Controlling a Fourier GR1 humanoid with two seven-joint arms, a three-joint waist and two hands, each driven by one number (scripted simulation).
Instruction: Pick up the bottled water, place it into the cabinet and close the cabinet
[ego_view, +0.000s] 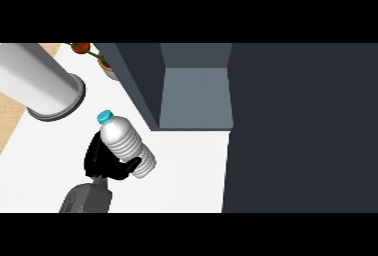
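Note:
The water bottle (124, 141) is white and ribbed with a blue cap, which tilts up and to the left. My left hand (100, 161) is shut on it from the left, and the thumb curls across the bottle's lower part. The grey forearm comes in from the lower left. The hand holds the bottle over the white counter (184, 170), just left of and in front of the cabinet (193, 97). The cabinet stands open, showing a grey shelf inside. Its dark door (303, 125) fills the right side of the view. My right hand does not show.
A large grey cylinder with a darker ring at its end (40, 82) slants in from the upper left, over the counter's edge. A potted plant with red and green parts (100, 57) stands at the back, beside the cabinet's left wall. Wooden floor shows far left.

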